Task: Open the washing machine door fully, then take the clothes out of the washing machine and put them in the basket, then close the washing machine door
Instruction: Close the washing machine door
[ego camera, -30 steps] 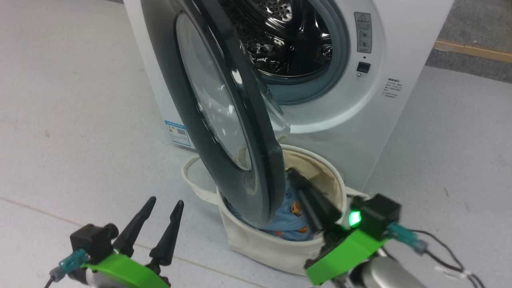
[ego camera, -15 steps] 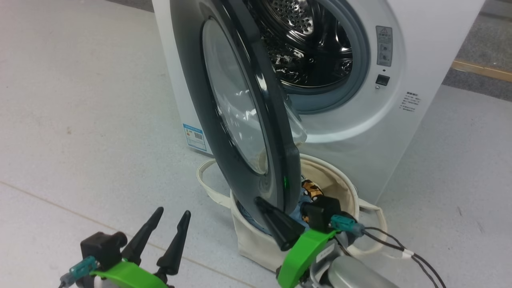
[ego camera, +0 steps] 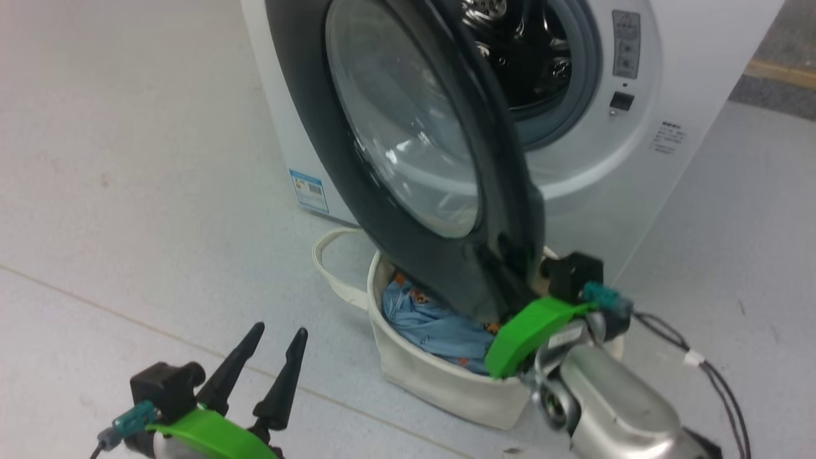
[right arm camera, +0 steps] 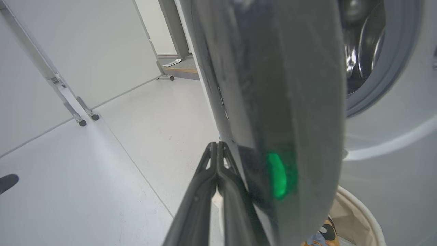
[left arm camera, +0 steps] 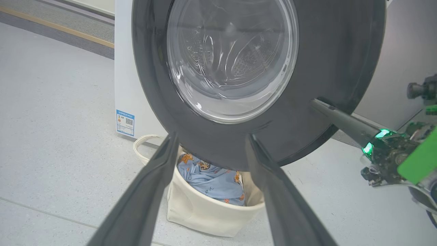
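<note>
Big round washing machine door (ego camera: 414,146) half open, swung out from the white washing machine (ego camera: 586,166). Wide black ring all around, clear glass in the middle. Low part of the door right above the basket (ego camera: 433,382), hiding some of it. Behind the door, the open round hole of the machine, with the dark shiny drum (ego camera: 529,57) inside.

Basket down on the grey floor (ego camera: 127,191), just in front of the machine, standing up straight. One loop handle (ego camera: 328,255) sticking out on the left side. Inside the basket, the clothes (ego camera: 433,325): light blue cloth with little orange animals, all bunched up.

Right tool (right arm camera: 217,147) pressed together, with nothing pinched between the fingers. Tip set on the black ring of the door, low down near the edge. Green glow (right arm camera: 277,174) on the shiny ring, just beside the fingers.

Left tool (ego camera: 279,330) spread wide, holding nothing. Low at the left in the head view, well apart from the door and the basket, fingers pointing up toward them.

Small blue label (ego camera: 309,190) at the low front corner of the machine.
</note>
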Controlling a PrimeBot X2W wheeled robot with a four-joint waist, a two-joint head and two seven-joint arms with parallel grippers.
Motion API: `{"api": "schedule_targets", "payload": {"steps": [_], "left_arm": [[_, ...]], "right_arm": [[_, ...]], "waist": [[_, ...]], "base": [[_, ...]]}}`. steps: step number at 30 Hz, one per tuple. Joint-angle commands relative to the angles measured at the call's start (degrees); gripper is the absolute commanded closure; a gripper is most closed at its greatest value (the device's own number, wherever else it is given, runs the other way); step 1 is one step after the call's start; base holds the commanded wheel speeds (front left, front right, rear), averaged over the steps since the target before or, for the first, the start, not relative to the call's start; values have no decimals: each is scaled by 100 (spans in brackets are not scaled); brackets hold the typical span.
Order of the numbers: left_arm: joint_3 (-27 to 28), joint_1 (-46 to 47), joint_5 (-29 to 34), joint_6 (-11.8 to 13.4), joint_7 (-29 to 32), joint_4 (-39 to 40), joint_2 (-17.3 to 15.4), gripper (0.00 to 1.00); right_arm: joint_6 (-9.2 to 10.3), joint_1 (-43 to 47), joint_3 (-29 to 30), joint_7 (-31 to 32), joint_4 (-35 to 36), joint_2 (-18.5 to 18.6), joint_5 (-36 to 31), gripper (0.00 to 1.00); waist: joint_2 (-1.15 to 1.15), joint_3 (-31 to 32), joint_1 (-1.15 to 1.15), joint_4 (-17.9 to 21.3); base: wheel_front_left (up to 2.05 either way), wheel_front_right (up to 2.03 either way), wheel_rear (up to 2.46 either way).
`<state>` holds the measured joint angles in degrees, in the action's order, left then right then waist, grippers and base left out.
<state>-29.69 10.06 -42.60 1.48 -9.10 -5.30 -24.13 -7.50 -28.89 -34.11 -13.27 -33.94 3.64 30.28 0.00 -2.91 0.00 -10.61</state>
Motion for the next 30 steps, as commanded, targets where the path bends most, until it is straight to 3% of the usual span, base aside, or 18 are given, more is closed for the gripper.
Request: {"api": "schedule_targets", "payload": {"steps": [1,5,8,16,26,30], "left_arm": [[243,356,-28,-14,7,190,-110,0],[254,473,-37,-32,19,218,-109,0],[244,591,-24,-51,19,245,-96,0],[227,847,-15,-118,-5,209,-48,0],[161,1024,-13,-171,-26,123,29,0],[138,1064,-25,-185,-35,87,60,0]], "right_arm": [[1,-344,55,-93,93,-75,53,100],[1,-818,394,-147,-462,-75,143,100],[1,-1323,1084,-168,-1015,-76,29,100],[1,-1910,2236,-172,-1242,-76,-365,100],[1,-2541,3955,-173,-1453,-76,-1337,100],[1,-2709,4389,-173,-1550,-76,-1610,100]], "waist": [[0,-124,0,5],[0,-396,0,-18],[0,-670,0,-60],[0,-1065,0,-161],[0,-1256,0,-325],[0,-1256,0,-382]], "base": [[0,0,0],[0,0,0],[0,0,0],[0,0,0],[0,0,0],[0,0,0]]}}
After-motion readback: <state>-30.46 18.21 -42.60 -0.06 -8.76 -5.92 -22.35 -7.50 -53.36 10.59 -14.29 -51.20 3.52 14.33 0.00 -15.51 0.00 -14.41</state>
